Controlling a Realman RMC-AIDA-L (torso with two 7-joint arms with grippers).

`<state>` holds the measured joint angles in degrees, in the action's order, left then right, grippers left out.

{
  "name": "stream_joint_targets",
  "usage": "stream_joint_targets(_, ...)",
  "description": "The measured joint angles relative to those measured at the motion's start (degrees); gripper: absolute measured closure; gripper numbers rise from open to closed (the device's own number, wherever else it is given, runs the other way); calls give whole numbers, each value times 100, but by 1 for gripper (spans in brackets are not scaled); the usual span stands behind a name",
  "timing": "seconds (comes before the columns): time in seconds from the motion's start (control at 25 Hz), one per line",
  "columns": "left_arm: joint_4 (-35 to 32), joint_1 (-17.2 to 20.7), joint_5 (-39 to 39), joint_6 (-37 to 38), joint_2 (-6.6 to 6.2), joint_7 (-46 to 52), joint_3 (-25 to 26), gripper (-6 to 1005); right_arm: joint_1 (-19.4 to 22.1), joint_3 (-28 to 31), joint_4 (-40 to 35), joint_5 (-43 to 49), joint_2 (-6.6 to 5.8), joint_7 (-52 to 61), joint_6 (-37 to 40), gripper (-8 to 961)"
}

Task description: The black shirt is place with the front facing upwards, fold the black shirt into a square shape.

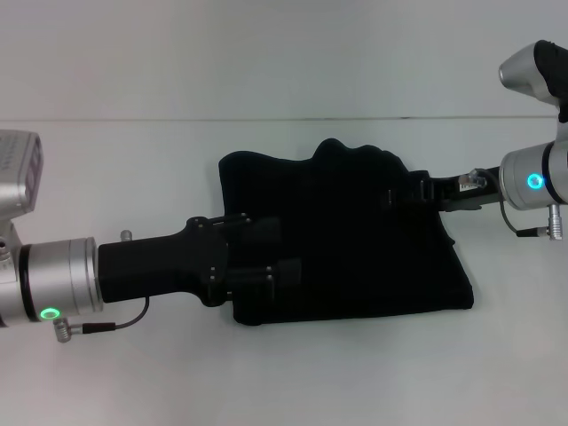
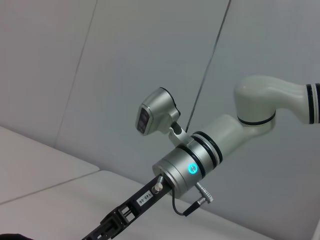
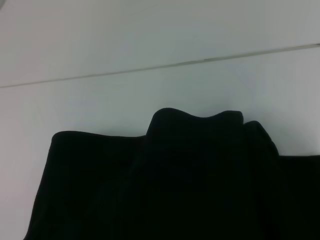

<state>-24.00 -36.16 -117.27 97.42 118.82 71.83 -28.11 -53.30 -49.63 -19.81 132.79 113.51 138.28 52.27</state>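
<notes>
The black shirt (image 1: 364, 257) lies bunched into a rough folded block in the middle of the white table (image 1: 293, 377); no lettering shows. A hump of cloth (image 1: 342, 153) rises at its far edge, and the right wrist view shows the same black shirt (image 3: 175, 185) with that raised fold. My left gripper (image 1: 282, 252) reaches in high over the shirt's left part, its two black fingers (image 1: 259, 230) apart, nothing seen between them. My right gripper (image 1: 401, 193) sits at the shirt's far right part, dark against the cloth. The left wrist view shows the right arm's wrist (image 2: 187, 170).
The white table runs out on all sides of the shirt, with another white table top behind its far edge. Another right arm link (image 1: 537, 71) hangs at the upper right.
</notes>
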Motion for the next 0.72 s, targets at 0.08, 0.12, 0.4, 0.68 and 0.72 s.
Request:
stream_joint_targets(0.08, -3, -5, 0, -12, 0, 25, 1, 222, 16, -1, 1, 0, 1, 0, -14, 117)
stream_joint_targets(0.12, -5, -7, 1, -19, 0, 40, 1, 222, 23, -2, 10, 0, 3, 0, -32, 121)
stream_joint_targets(0.4, -25, -9, 21, -43, -9, 143, 18, 221, 50, -5, 84, 3, 54, -5, -236, 222)
stream_joint_targets(0.68, -72, -54, 9, -88, -17, 301, -1, 221, 28, -74, 85, 14, 188, -121, -413, 544)
stream_joint_targets(0.72, -72, -56, 6, -100, -17, 326, -1, 221, 22, -83, 85, 15, 207, -169, -422, 592)
